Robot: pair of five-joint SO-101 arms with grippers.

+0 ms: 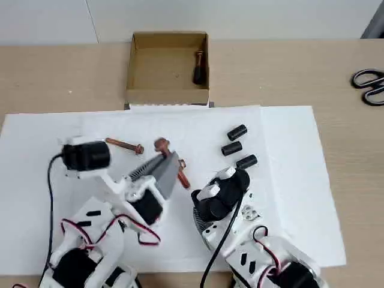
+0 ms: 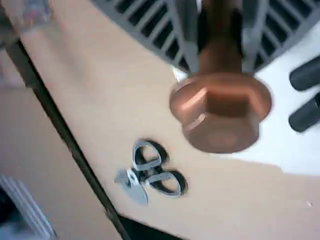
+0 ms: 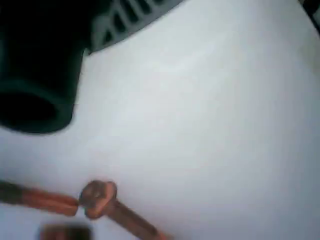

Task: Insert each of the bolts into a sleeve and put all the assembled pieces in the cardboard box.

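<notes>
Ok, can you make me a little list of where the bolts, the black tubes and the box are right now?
Left gripper: shut on a copper bolt, above the white sheet
Loose bolts: two on the sheet, one right beside the left gripper
Black sleeves: three in a loose row; the one nearest the right arm is not held
Cardboard box: one bolt-in-sleeve piece inside
Scissors: on the bare table, off the sheet

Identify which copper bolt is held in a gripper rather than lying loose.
The bolt clamped in the left gripper, head sticking out; two loose bolts lie flat on the white sheet.
</notes>
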